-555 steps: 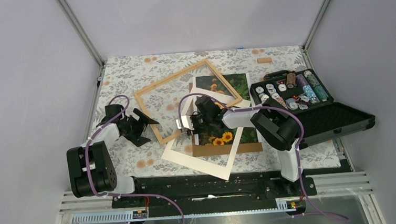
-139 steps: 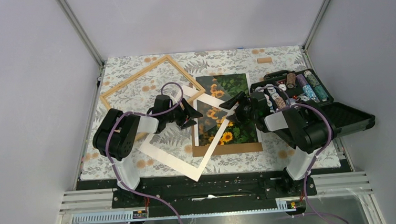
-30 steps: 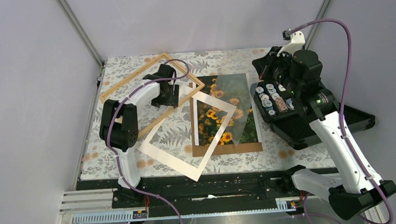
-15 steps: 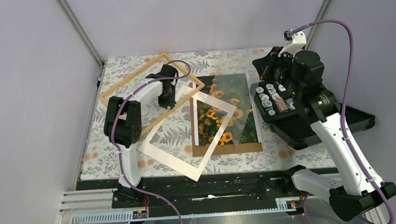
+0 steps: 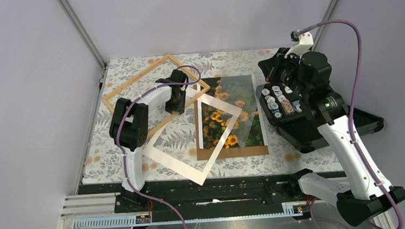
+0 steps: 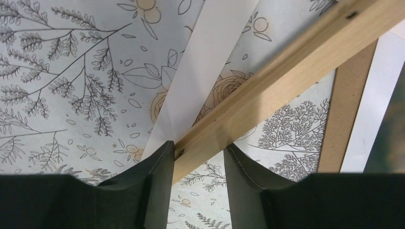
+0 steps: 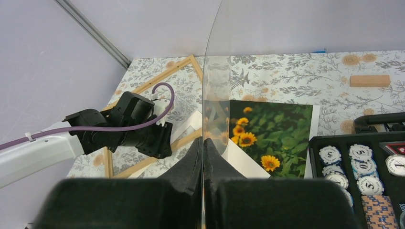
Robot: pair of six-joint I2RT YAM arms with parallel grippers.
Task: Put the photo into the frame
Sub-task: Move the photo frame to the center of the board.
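Note:
The wooden frame (image 5: pixel 134 87) lies flat at the far left, without its pane. My left gripper (image 5: pixel 178 97) sits over the frame's near-right rail (image 6: pixel 267 81). Its jaws are open, and the left finger (image 6: pixel 160 167) touches the rail. The sunflower photo (image 5: pixel 253 139) lies on a brown backing board (image 5: pixel 230 152), partly under the white mat (image 5: pixel 174 158). My right gripper (image 7: pixel 202 148) is raised above the case, shut on the clear pane (image 7: pixel 215 86). That pane (image 5: pixel 237 98) hangs over the photo (image 7: pixel 272 129).
An open black case (image 5: pixel 320 133) with poker chips (image 7: pixel 358 167) stands at the right. A small wooden block (image 5: pixel 270 61) lies at the back right. The mat (image 6: pixel 205 71) slips under the rail. The left arm (image 7: pixel 114 126) reaches across the frame (image 7: pixel 143 88).
My left gripper has slid a little right along the rail, and the frame has shifted slightly with it. The right arm holds still with the pane.

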